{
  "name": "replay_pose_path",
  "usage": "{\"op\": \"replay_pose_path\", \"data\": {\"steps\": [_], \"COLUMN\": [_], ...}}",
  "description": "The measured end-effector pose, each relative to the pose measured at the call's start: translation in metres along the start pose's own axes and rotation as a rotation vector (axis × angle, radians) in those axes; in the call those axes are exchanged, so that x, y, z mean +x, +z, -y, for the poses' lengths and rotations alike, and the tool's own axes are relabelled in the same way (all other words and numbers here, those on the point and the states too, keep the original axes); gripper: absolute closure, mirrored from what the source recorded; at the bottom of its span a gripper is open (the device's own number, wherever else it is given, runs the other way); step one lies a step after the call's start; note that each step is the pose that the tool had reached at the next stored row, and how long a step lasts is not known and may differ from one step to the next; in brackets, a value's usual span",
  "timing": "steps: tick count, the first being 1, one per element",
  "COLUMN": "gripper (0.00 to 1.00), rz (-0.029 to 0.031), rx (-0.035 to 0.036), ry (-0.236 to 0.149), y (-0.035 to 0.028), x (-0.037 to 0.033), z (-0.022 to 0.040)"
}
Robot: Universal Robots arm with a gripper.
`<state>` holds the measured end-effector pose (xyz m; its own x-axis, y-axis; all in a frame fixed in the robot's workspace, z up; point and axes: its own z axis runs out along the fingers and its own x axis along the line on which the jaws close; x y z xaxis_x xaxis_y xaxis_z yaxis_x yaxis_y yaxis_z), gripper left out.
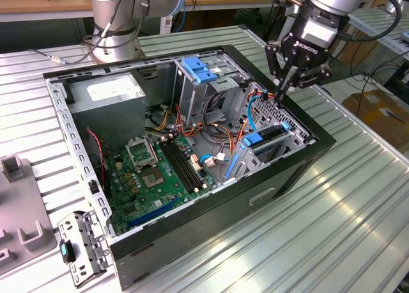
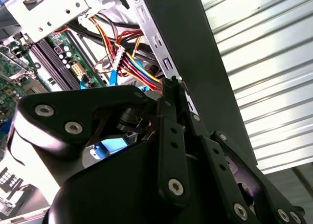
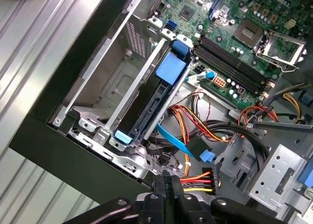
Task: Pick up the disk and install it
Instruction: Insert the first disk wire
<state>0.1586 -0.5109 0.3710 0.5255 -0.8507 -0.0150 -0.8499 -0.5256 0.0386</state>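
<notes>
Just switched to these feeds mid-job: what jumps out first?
The open black computer case with its green motherboard dominates the ribbed metal table. At the exterior view's right, the black gripper hangs shut above the case, near the metal drive cage where the blue-railed black disk sits.

The disk (image 3: 146, 106) has smooth blue plastic rails around a dark body, perhaps metal. The case (image 1: 211, 216) is matt black outside and bare grey sheet metal within. The table (image 1: 358, 203) is ribbed, bright metal. The gripper (image 1: 283, 91) is matt black.
</notes>
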Motion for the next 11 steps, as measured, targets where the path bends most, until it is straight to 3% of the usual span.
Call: {"op": "replay_pose_path", "data": {"steps": [11], "gripper": [0.84], "rz": [0.0014], "rx": [0.0005], "ry": [0.04], "y": [0.0021], "x": [0.0018], "z": [-0.0029]}}
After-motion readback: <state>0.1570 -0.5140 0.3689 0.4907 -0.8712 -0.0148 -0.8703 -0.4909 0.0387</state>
